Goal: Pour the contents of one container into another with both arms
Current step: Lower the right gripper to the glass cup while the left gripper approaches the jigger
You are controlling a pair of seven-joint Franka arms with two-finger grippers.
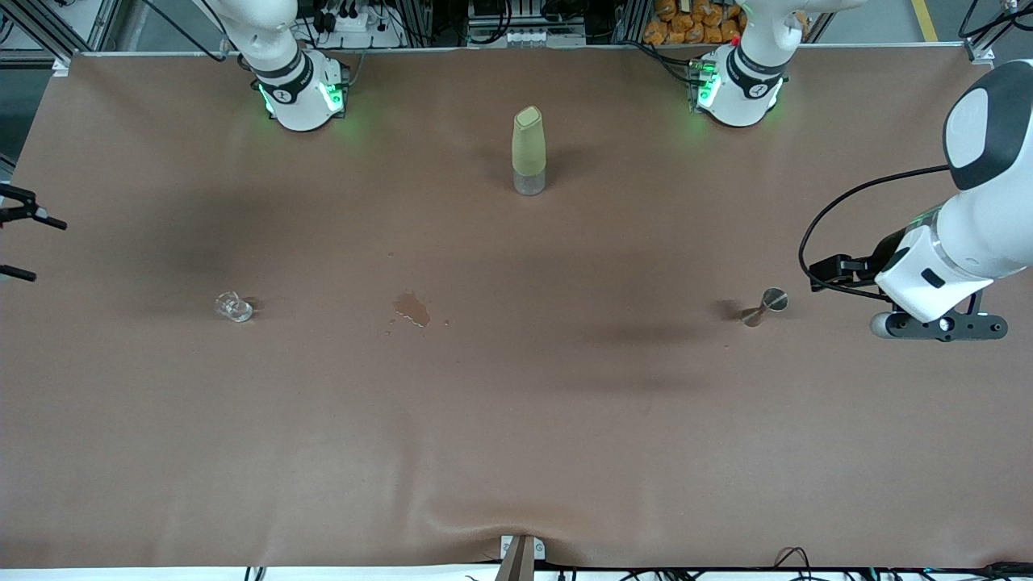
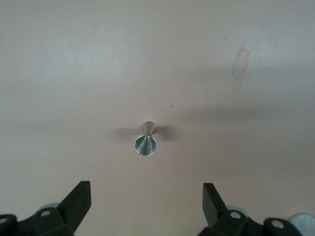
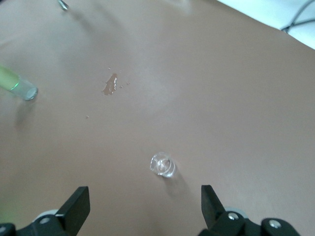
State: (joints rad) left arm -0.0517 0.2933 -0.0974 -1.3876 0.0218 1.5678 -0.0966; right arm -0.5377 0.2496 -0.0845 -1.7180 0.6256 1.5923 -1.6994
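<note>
The tiny clear glass cup [image 1: 234, 307] sits on the brown table toward the right arm's end. My right gripper [image 3: 145, 202] hangs open above the table a short way from the cup [image 3: 162, 165], with nothing between its fingers. The small silvery jigger [image 1: 767, 305] stands toward the left arm's end. My left gripper [image 2: 146, 197] is open and empty, up in the air, with the jigger [image 2: 146, 140] ahead of its fingertips and apart from them. In the front view the right gripper's black fingers [image 1: 23, 211] just show at the table's edge.
A tall olive-green bottle [image 1: 529, 152] with a clear base stands mid-table, farther from the front camera than the cup and jigger. A small wet spill [image 1: 411, 309] marks the brown cover between the cup and the jigger. The left arm's white wrist [image 1: 960, 250] hangs over its table end.
</note>
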